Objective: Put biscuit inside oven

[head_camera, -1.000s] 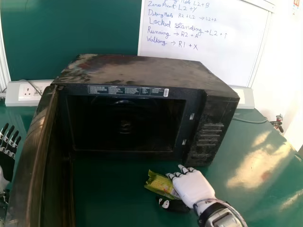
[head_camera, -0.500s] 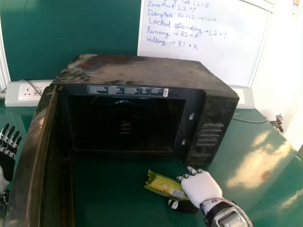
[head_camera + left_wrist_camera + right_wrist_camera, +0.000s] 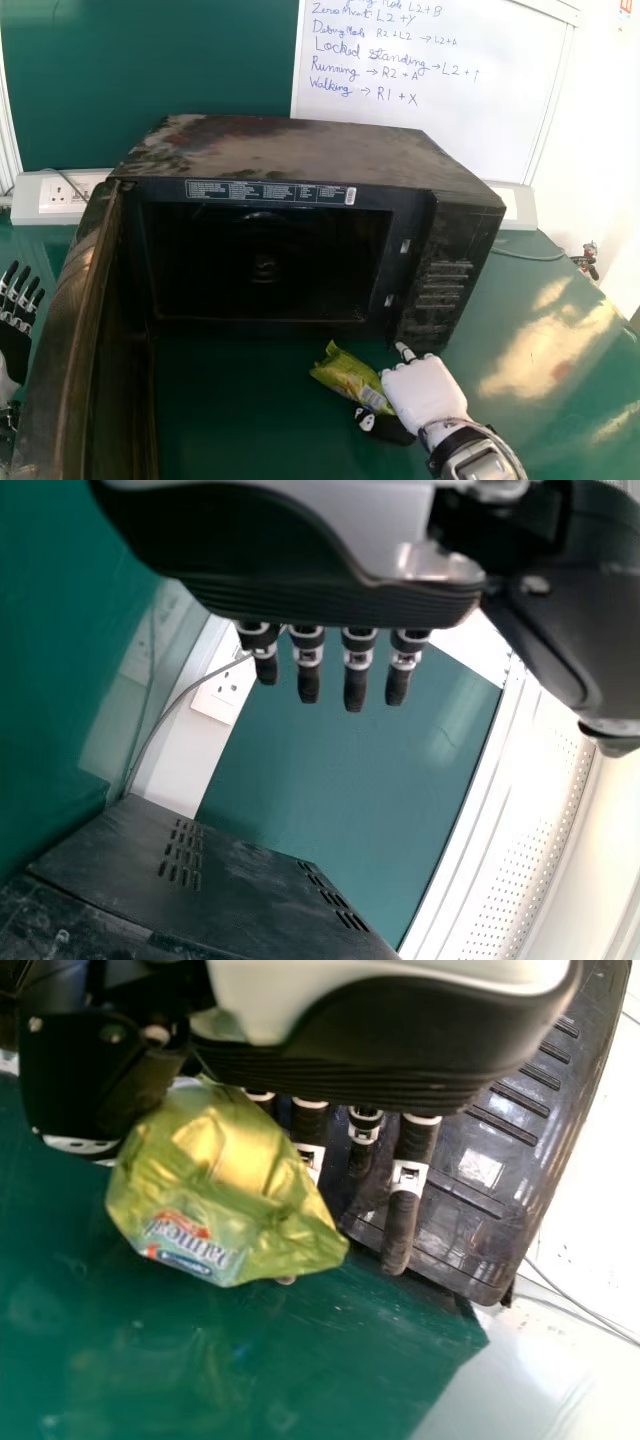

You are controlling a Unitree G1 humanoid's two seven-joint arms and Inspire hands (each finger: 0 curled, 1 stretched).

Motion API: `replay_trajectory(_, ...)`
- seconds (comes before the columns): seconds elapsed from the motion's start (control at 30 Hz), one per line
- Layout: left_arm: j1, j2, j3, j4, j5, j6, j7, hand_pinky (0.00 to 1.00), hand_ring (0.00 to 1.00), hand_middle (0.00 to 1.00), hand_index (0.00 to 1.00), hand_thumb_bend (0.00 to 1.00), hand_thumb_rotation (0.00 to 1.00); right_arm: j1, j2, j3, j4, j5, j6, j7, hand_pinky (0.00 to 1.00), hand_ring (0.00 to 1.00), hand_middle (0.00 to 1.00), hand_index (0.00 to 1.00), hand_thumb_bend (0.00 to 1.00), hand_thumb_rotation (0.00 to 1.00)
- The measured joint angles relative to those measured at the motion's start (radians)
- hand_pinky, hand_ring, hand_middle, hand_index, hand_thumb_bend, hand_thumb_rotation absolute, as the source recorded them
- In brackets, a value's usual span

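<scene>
Heads up, packet's part-hidden

Your left hand (image 3: 13, 348), open and empty, is cut off at the head view's edge. In front of the oven (image 3: 300, 150), the biscuit packet (image 3: 347, 376) slants far-left to near-right, near end hidden by your right hand (image 3: 425, 391), partly curled round it.
</scene>
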Motion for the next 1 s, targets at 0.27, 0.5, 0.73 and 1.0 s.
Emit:
replay_trajectory(0.27, -0.001, 0.001, 0.000, 0.004, 0.000, 0.000, 0.000, 1.00, 0.80, 0.84, 0.99, 0.00, 0.00, 0.004, 0.010, 0.000, 0.001, 0.006, 0.000, -0.050, 0.42, 0.44, 0.48, 0.49, 0.53, 0.00)
replay_trajectory(0.5, 0.000, 0.000, 0.000, 0.000, 0.000, 0.000, 0.000, 1.00, 0.80, 0.84, 0.99, 0.00, 0.00, 0.007, 0.014, -0.001, -0.002, 0.021, 0.000, -0.070, 0.42, 0.45, 0.48, 0.49, 0.53, 0.00)
replay_trajectory(0.73, -0.005, 0.001, 0.000, 0.011, 0.000, -0.001, -0.003, 1.00, 0.79, 0.83, 0.98, 0.00, 0.00, 0.007, 0.035, -0.034, -0.036, 0.039, 0.001, -0.092, 0.38, 0.42, 0.45, 0.52, 0.53, 0.00)
replay_trajectory(1.0, -0.009, 0.001, 0.000, 0.013, 0.000, -0.002, -0.004, 1.00, 0.79, 0.84, 0.98, 0.00, 0.00, -0.015, 0.043, -0.045, -0.042, 0.048, -0.007, -0.128, 0.39, 0.43, 0.48, 0.50, 0.53, 0.00)
